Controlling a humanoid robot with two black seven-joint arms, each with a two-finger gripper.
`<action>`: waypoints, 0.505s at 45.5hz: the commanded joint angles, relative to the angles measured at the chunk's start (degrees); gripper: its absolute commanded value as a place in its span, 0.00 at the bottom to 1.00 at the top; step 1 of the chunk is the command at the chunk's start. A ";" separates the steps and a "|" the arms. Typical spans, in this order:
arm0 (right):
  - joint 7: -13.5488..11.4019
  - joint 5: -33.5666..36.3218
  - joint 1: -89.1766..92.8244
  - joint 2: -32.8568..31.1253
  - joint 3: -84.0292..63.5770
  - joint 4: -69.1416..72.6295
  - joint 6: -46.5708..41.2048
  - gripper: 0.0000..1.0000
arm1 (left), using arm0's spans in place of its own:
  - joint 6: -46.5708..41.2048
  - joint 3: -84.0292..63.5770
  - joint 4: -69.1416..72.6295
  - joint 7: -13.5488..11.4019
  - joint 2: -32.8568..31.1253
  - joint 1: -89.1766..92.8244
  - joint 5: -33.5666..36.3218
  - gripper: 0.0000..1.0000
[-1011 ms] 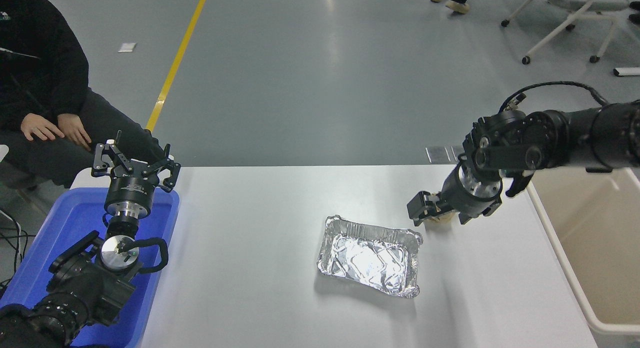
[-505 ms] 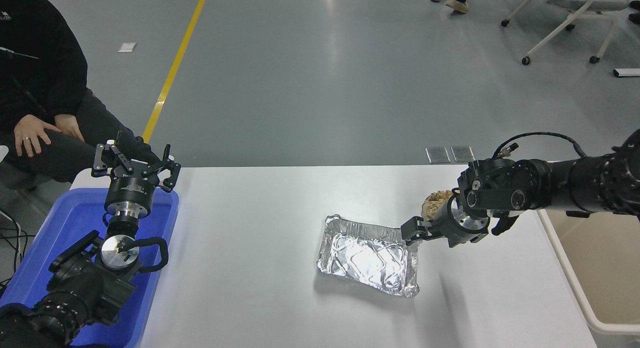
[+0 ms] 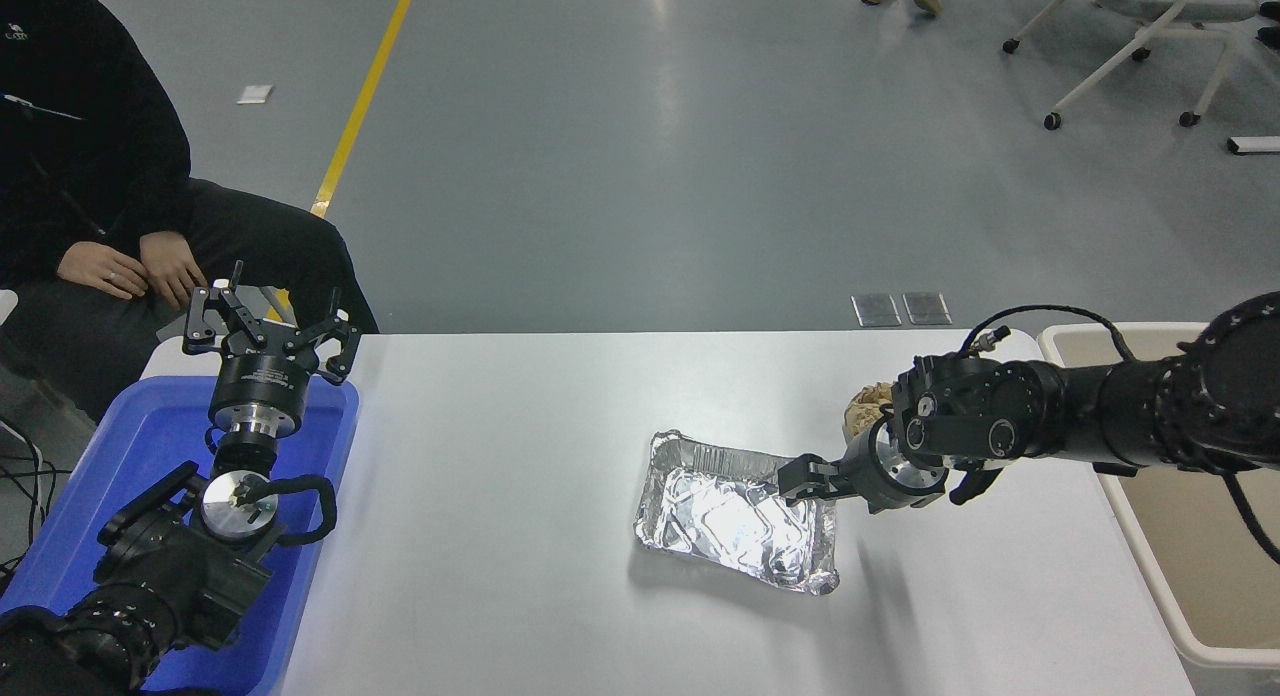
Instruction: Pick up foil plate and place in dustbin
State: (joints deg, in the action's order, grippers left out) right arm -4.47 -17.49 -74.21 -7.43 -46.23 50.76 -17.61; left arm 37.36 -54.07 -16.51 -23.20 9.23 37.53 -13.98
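While the right tool point(image 3: 805, 478) is brought to the far right corner of the foil plate point(image 3: 735, 521), its dark fingertips are seen at the rolled rim there, but whether they are spread, closed or already pinching the foil cannot be told from this view. No lift can be made out: the plate is seen lying flat on the white table point(image 3: 520, 446), its shadow close under it, so the pick-up is judged to be at the reaching or gripping stage at most. What is left is judged to be the closing on the rim, the lift, the carry to the right and the release over the dustbin point(image 3: 1190, 536), which is placed off the table's right edge, well apart from the plate, and in which nothing is seen.

The plate is shown as a shiny silver rectangular tray with shallow ribbed walls, a crinkled floor and rounded corners, set slightly askew to the table edge. A crumpled tan paper wad point(image 3: 868, 408) is seen just behind the right wrist. The left tool point(image 3: 270, 326) is held parked, fingers spread, over a blue bin point(image 3: 120, 476) at the lower left.
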 commanded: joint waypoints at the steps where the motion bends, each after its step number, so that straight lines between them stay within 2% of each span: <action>1: 0.08 -0.96 2.75 0.66 0.52 -1.63 1.00 1.00 | 0.00 0.02 -0.01 0.00 0.00 0.00 0.00 0.99; 23: 0.70 -2.37 5.22 1.46 2.19 -3.56 1.09 1.00 | 0.00 0.02 -0.01 0.00 0.00 0.00 0.00 0.99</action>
State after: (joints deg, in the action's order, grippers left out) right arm -3.91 -18.84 -69.97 -6.34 -44.84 48.11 -16.63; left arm 37.36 -54.05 -16.52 -23.20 9.23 37.53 -13.98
